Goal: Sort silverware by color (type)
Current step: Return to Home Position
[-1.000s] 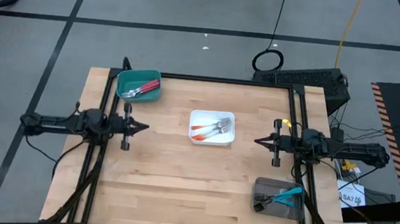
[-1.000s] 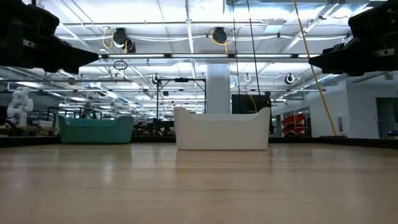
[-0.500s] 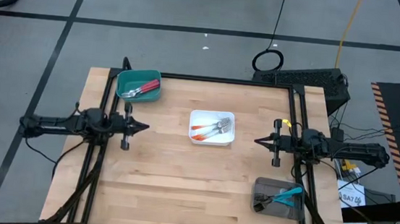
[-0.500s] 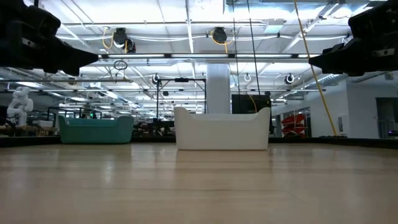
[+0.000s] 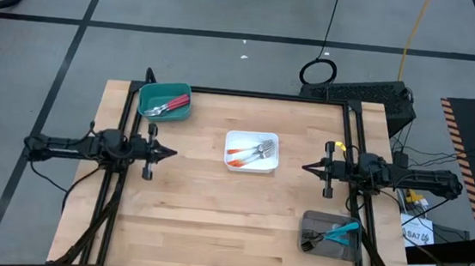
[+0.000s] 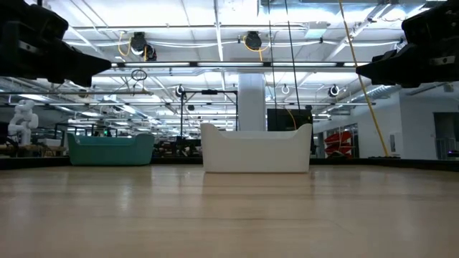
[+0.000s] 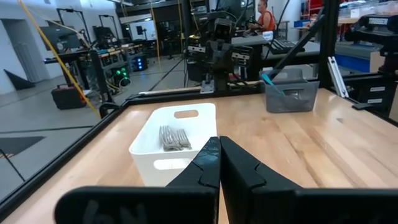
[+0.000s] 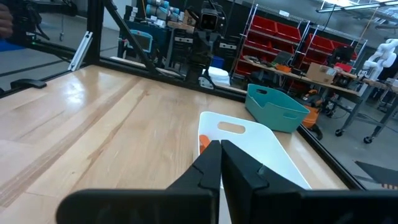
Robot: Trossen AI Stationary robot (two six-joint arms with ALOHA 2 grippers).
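Forks with orange handles (image 5: 241, 156) lie in the white tray (image 5: 250, 166) at the table's middle, their metal heads (image 7: 174, 138) toward its far right corner. Red-handled forks (image 5: 171, 105) lie in the teal tray (image 5: 148, 98) at the far left corner. Blue-handled ones (image 5: 341, 232) lie in the grey tray (image 5: 312, 220) at the near right. My left gripper (image 5: 171, 152) is shut and level at the left edge, pointing at the white tray. My right gripper (image 5: 306, 167) is shut and level at the right edge, also facing the tray.
A black frame (image 5: 267, 96) runs along the table's far edge and down both sides. Bare wood stretches between the trays and across the near half of the table (image 5: 211, 234). A person (image 7: 266, 17) sits at a bench in the room beyond the table.
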